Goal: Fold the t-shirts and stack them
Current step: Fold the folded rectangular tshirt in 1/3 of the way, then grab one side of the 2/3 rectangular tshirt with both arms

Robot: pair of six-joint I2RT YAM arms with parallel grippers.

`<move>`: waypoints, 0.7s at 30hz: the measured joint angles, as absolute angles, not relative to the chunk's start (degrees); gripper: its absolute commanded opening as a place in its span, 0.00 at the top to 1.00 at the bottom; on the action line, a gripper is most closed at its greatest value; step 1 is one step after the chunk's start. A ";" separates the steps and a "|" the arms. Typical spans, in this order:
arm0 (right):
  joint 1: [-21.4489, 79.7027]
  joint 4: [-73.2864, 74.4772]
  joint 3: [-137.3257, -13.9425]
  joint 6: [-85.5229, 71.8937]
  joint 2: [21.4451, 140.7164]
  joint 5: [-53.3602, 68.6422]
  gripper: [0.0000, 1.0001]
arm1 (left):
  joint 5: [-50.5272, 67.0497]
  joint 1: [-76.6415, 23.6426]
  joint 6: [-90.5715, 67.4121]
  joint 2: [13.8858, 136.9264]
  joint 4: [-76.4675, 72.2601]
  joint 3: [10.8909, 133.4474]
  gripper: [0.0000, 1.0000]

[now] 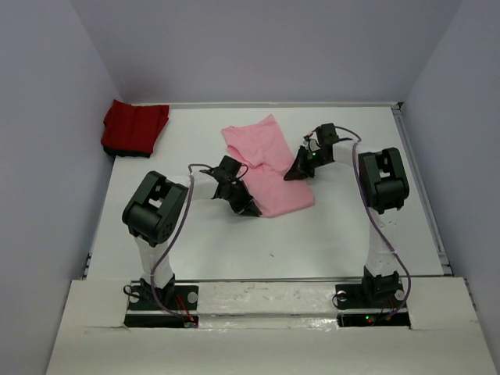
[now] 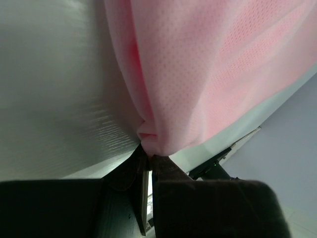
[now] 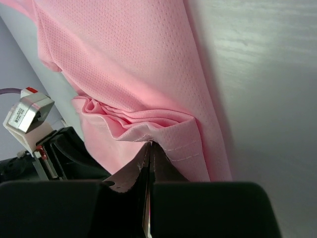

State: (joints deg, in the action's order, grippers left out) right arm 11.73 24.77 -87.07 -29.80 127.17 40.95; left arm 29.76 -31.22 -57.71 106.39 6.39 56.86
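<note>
The light pink t-shirt (image 1: 269,168) lies partly folded in the middle of the tabletop (image 1: 336,234), one end toward the back wall and the other toward the arm bases. The left gripper (image 1: 247,205) is closed on a gathered bunch of cloth at the shirt's near left edge. In the left wrist view the fabric hangs up and away from the pinched fingers (image 2: 171,171). The right gripper (image 1: 295,170) is clamped on the stitched hem (image 3: 185,148) at the shirt's right edge, where several layers bunch just beyond the fingertips.

The deep red t-shirt (image 1: 134,127) sits folded in the far left corner against the left wall, well apart from the pink one. Bare tabletop runs in a broad strip between the pink shirt's near edge and the arm bases, and along the right side up to the raised rim.
</note>
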 measured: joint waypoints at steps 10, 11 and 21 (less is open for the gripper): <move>8.99 24.77 -82.67 -29.45 124.07 39.42 1.00 | 30.35 -26.74 -51.68 107.53 11.09 59.75 0.93; 8.93 24.80 -82.56 -29.41 124.03 39.57 0.99 | 30.35 -26.28 -51.11 107.61 11.51 59.99 0.93; 8.69 22.68 -82.46 -28.77 123.83 44.69 0.51 | 31.62 -24.64 -47.99 108.97 13.06 61.89 0.93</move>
State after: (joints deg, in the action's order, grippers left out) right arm 8.69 22.68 -82.46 -28.77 123.83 44.69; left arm 31.62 -24.64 -47.99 108.97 13.06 61.89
